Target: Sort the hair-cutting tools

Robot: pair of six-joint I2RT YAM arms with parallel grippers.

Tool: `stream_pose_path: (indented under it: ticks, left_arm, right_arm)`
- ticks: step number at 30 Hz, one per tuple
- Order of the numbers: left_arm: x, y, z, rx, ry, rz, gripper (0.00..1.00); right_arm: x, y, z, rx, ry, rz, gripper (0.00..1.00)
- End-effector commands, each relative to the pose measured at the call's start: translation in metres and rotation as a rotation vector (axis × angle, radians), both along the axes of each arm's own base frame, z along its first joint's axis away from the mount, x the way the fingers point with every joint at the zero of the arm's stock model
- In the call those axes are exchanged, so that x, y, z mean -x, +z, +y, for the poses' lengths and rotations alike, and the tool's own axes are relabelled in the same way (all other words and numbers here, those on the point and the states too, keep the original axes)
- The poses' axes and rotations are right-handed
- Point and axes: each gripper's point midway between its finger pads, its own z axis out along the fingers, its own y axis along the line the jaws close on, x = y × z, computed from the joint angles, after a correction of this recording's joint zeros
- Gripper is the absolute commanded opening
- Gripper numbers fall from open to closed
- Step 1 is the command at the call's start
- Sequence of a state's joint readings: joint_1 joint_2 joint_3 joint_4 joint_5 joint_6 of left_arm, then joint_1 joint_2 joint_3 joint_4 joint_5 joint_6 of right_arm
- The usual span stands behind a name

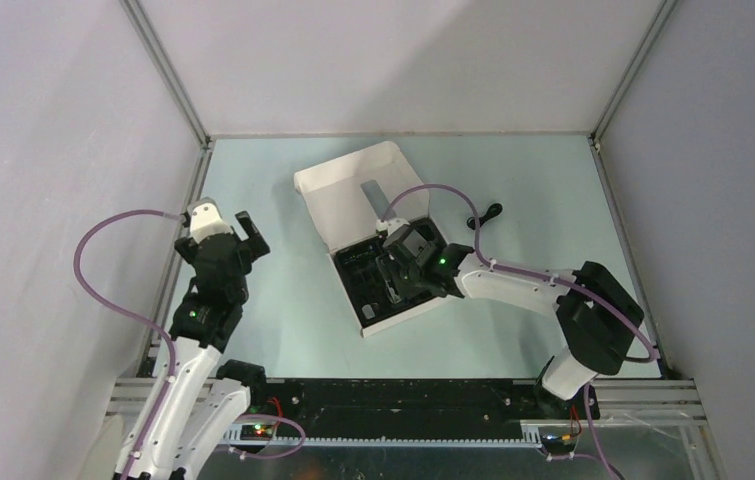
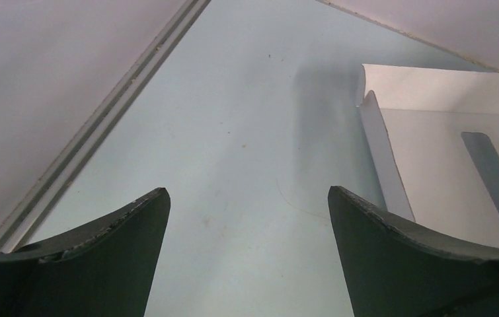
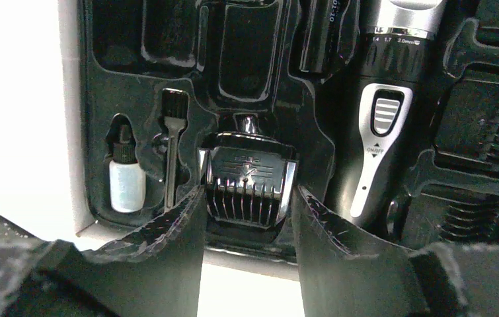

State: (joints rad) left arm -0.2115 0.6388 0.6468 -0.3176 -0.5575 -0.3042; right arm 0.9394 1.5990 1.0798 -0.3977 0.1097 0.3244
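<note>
Right wrist view shows the right gripper (image 3: 246,198) lowered over the black tray (image 3: 101,79) of the white box (image 1: 353,190). Its opening is narrow, and one black comb attachment (image 3: 248,178) stands between the two fingers. The fingers are close against both sides of this attachment, but I cannot tell if they really press it. The attachment is glossy, with a row of short teeth pointing toward the camera, and it sits in a tray slot. Just to its right lies the slim silver-and-black clipper (image 3: 382,119), also in the tray. On the left side are a small white bottle (image 3: 126,178) and a thin brush (image 3: 174,145). The left gripper (image 2: 246,195) is spread wide and holds nothing, above the bare table (image 2: 246,99), near the box lid.
</note>
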Motion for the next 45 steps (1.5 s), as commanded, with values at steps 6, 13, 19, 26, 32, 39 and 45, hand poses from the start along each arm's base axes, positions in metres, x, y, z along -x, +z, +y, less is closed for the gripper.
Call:
stream_pose_path:
  ticks: [6,13,19,26,32,39,45]
  left_arm:
    - [0.002,0.002,0.01,-0.052,0.033,-0.005,0.96]
    - [0.001,-0.001,0.008,-0.05,0.021,0.001,0.96]
    - [0.0,-0.002,0.006,-0.051,0.011,0.006,0.96]
    - [-0.001,-0.002,0.005,-0.05,0.003,0.006,0.96]
    - [-0.001,-0.003,0.004,-0.048,-0.003,0.006,0.96]
    - [-0.001,-0.003,0.004,-0.047,-0.005,0.006,0.96]
    - [-0.002,-0.002,0.003,-0.046,-0.007,0.005,0.96]
  right_arm:
    - [-0.012,0.003,0.01,0.023,-0.023,-0.04,0.13]
    - [0.001,0.001,0.01,0.07,-0.001,0.011,0.2]
    - [0.003,-0.005,0.008,0.098,-0.007,0.036,0.29]
    - [0.004,0.005,0.009,0.075,-0.011,0.027,0.47]
    - [0.001,0.021,0.014,0.038,-0.003,0.002,0.63]
    - [-0.003,0.037,0.015,0.016,-0.003,-0.029,0.65]
    - [-0.011,0.036,0.012,0.026,-0.012,-0.049,0.46]
